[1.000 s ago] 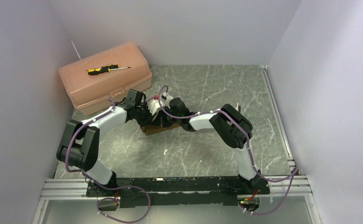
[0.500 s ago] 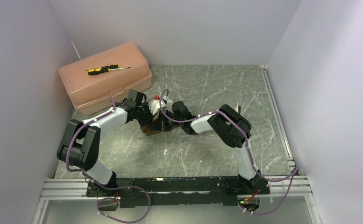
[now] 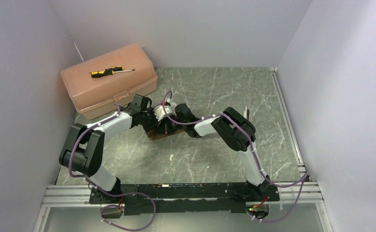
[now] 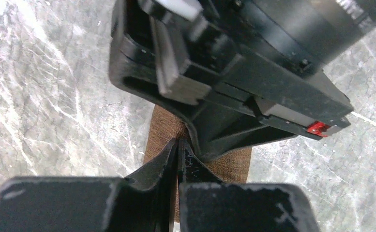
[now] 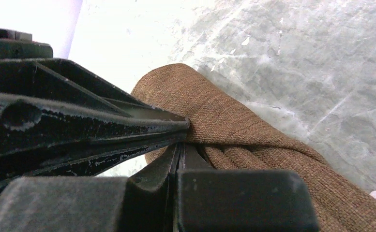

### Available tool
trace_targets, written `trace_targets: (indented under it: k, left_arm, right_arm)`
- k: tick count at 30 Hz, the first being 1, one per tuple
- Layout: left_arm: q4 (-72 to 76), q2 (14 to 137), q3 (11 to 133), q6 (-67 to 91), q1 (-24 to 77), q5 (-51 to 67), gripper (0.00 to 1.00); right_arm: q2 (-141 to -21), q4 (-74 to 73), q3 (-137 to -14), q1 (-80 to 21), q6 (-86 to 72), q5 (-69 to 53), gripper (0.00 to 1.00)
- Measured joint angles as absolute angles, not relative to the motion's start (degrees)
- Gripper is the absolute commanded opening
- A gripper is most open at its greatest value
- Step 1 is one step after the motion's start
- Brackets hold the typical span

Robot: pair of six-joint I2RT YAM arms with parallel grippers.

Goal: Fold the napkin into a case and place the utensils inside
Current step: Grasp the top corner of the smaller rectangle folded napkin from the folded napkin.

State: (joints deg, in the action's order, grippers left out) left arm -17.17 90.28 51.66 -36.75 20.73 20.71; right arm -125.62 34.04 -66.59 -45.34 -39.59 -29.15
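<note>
The brown napkin (image 3: 162,133) lies bunched on the marble table, mostly hidden under both grippers. My left gripper (image 3: 159,122) comes in from the left and my right gripper (image 3: 172,122) from the right, and their tips meet over the cloth. In the left wrist view the left gripper (image 4: 178,143) is shut with its tips on the napkin (image 4: 232,164). The right gripper (image 5: 181,146) is shut at a raised fold of the napkin (image 5: 215,116), with the left fingers (image 5: 103,118) crossing beside it. Thin silvery utensils (image 3: 247,111) poke out behind the right arm's elbow.
A pink box (image 3: 98,92) stands at the back left against the wall, with a yellow-and-black screwdriver (image 3: 112,72) on its lid. Walls close in the table on three sides. A rail (image 3: 287,121) runs along the table's right edge.
The left jaws have closed at the cloth. The right arm has shifted a little to the left, bringing both grippers closer together over the napkin.
</note>
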Motion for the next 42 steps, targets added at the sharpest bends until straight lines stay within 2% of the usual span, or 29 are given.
trace_targets:
  k: [3,6,7,10,15,31,33,35,42]
  left_arm:
    - [-17.0,90.3,51.2,-38.0,20.9,20.7,0.07]
    - [-16.8,90.3,51.0,-39.0,21.2,20.3,0.17]
    - [-16.6,90.4,51.0,-39.2,21.3,20.0,0.18]
    - [-16.0,90.8,51.0,-39.4,21.3,19.2,0.15]
    - [-14.6,92.4,50.8,-39.0,21.6,18.0,0.03]
    - [-22.8,94.6,60.2,-30.3,20.6,19.0,0.03]
    - [-24.7,94.6,59.5,-29.7,20.6,19.6,0.17]
    - [-26.5,94.6,59.0,-29.3,20.6,20.1,0.22]
    - [-25.2,93.8,56.2,-28.2,20.6,17.9,0.14]
  right_arm:
    - [-125.6,33.4,-66.8,-45.1,-40.5,-28.2,0.00]
    - [-125.6,33.1,-66.8,-44.9,-41.6,-27.5,0.00]
    - [-125.6,33.1,-66.7,-44.9,-41.8,-27.4,0.00]
    - [-125.6,33.7,-66.3,-44.9,-42.5,-26.7,0.00]
    - [-125.6,34.1,-66.0,-44.9,-43.1,-26.2,0.00]
    - [-125.6,27.3,-69.7,-44.8,-43.8,-23.0,0.00]
    - [-125.6,26.9,-69.9,-44.8,-43.9,-22.3,0.00]
    - [-125.6,26.9,-69.9,-44.8,-44.1,-22.0,0.00]
    - [-125.6,27.0,-69.9,-44.8,-44.2,-21.7,0.00]
